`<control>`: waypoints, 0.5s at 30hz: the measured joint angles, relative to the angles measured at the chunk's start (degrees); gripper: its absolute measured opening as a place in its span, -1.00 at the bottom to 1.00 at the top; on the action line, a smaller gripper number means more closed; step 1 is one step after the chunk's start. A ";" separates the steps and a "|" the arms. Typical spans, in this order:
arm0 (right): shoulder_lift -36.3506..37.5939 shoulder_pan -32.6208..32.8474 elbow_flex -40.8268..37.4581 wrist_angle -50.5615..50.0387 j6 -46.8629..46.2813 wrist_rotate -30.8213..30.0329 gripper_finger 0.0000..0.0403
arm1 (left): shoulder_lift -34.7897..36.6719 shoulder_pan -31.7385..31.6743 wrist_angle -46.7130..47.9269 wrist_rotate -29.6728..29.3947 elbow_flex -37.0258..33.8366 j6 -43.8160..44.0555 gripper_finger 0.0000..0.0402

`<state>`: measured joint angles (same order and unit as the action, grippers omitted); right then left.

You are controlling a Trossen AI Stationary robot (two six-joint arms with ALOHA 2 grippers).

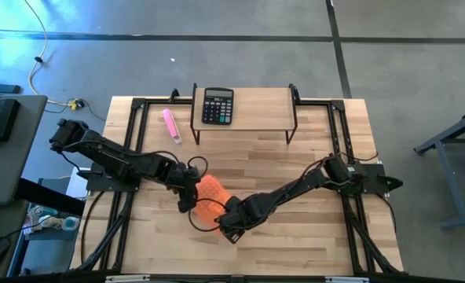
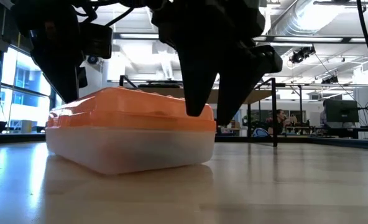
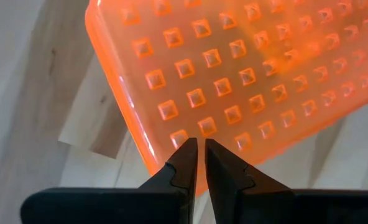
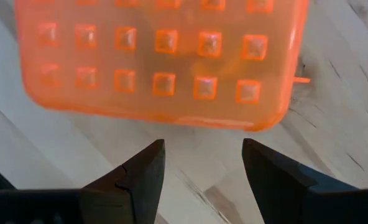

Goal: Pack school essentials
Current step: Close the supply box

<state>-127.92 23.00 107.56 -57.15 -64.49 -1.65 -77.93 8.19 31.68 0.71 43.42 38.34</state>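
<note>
A box with a studded orange lid [image 1: 209,196] and a cloudy white base [image 2: 128,146] rests flat on the table's middle. The lid is on it. The scissors, sticky notes, pens, eraser and yellow pack show in no view. My left gripper [image 3: 201,144] is shut, its tips over the lid's rim [image 3: 171,140] at the box's left end [image 1: 192,192]. My right gripper [image 4: 202,149] is open. It hangs over bare table just short of the box's near-right end [image 4: 171,118], fingers pointing down [image 2: 199,99]. My left gripper's shut fingertips [image 3: 187,152] come from above at the lid's rim near a corner. I cannot tell whether they touch the lid or hover just above it.
A black calculator [image 1: 217,105] lies on a low wooden shelf [image 1: 256,106] at the table's far edge. A pink marker [image 1: 171,126] lies on the table left of that shelf. Bare wood lies right of the box and toward the near edge.
</note>
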 joint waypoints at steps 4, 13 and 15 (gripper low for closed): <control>0.00 -0.95 -0.08 -1.09 0.24 -1.13 0.01 | -0.02 1.15 0.09 0.41 -0.02 0.96 -0.87; 0.00 -3.65 -0.08 -5.50 4.26 -2.47 0.01 | -0.02 4.77 0.40 1.89 -0.09 6.04 -0.87; 0.00 -4.22 -0.08 -6.03 5.27 -2.63 0.01 | -0.02 5.73 0.37 2.03 -0.09 7.61 -0.87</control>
<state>-127.92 18.77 107.48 -63.18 -59.22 -4.28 -77.95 13.91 32.05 2.75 43.33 45.95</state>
